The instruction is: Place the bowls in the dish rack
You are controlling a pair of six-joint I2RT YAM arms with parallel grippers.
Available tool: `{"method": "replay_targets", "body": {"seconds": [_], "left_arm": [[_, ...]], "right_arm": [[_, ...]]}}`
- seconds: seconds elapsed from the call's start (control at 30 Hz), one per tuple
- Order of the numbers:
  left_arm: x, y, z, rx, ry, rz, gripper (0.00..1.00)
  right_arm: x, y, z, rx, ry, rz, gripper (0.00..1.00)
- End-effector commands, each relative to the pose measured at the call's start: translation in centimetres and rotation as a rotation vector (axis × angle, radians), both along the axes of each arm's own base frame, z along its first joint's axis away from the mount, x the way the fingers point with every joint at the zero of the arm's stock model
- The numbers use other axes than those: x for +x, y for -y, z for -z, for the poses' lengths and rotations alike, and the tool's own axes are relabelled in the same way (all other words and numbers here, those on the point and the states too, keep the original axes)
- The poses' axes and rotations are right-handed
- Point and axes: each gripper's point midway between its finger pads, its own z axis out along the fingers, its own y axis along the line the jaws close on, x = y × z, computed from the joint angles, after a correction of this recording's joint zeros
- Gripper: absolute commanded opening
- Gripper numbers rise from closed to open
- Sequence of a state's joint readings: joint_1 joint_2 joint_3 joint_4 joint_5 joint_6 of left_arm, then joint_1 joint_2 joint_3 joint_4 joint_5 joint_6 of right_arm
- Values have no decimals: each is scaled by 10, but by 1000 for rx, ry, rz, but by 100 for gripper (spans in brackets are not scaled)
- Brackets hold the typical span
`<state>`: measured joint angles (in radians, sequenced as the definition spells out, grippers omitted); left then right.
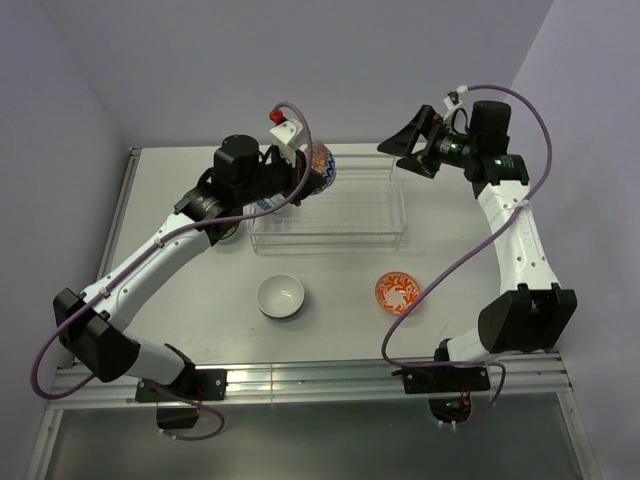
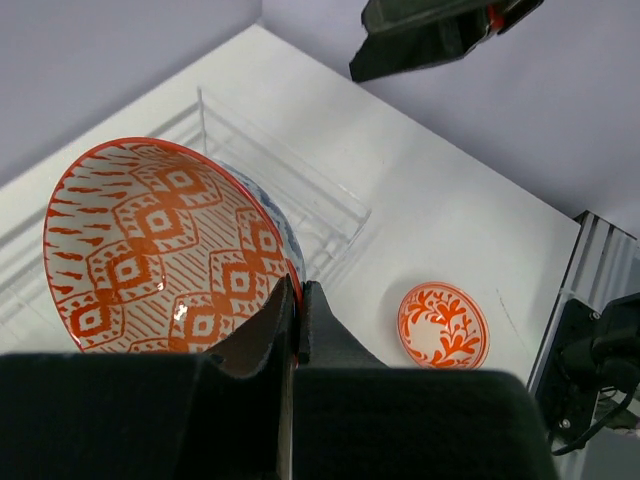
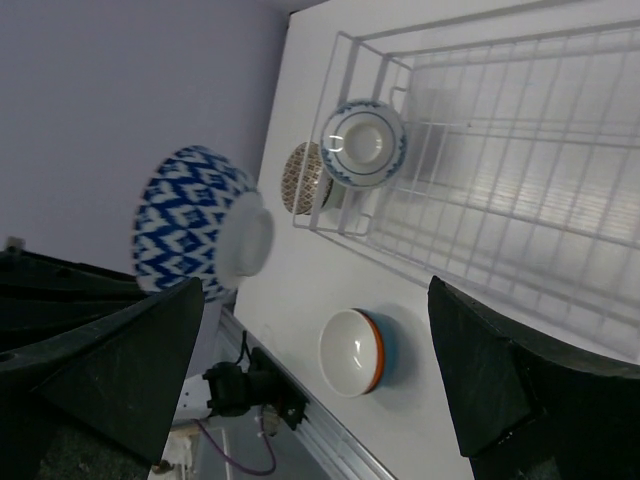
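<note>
My left gripper (image 1: 303,160) is shut on the rim of a bowl (image 2: 160,240) that is orange-red patterned inside and blue-and-white outside. It holds the bowl tilted above the far left part of the clear dish rack (image 1: 330,212). The right wrist view shows this bowl's blue outside (image 3: 190,225). A white bowl (image 1: 281,296) and an orange floral bowl (image 1: 399,292) sit on the table in front of the rack. A grey-brown bowl (image 3: 303,178) sits just outside the rack's left end. A blue-ringed bowl (image 3: 363,143) appears to stand inside that end. My right gripper (image 1: 408,150) is open and empty above the rack's far right corner.
The rack's wire floor (image 3: 520,170) is bare to the right of the blue-ringed bowl. A metal rail (image 1: 320,378) runs along the table's near edge, by the arm bases. Purple walls close the back and sides.
</note>
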<state>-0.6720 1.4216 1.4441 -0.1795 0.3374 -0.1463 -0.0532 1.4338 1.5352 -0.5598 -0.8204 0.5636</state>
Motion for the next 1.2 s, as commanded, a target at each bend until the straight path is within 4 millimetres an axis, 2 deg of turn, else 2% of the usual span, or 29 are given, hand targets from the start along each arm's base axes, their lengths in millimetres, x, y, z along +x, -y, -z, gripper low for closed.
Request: {"method": "replay_targets", "body": {"seconds": [0.0,0.2,0.43,0.7,0.77,1.17], "left_arm": [[-2,-10,-43,-136,64,10,0],[8,-18,-37,-162,32,9,0],[12,-18,-26,-160,-4,9,0],[8,-19,-23,-160,-13,16,0],[8,-18,-29,-175,10,24,0],[2,-16,-31,-185,9,50,0]], "right_arm": [[8,-37,-31,53,69,-63,100],[-4,-90,-16,117,13,-195,100],[-18,-128,-4,178,-63,-288,100],[-24,-149,-5,182,-60,-343,100],[-25,-154,-1,170,-64,-347,100],[-19,-157,11,132,-73,-331,100]]}}
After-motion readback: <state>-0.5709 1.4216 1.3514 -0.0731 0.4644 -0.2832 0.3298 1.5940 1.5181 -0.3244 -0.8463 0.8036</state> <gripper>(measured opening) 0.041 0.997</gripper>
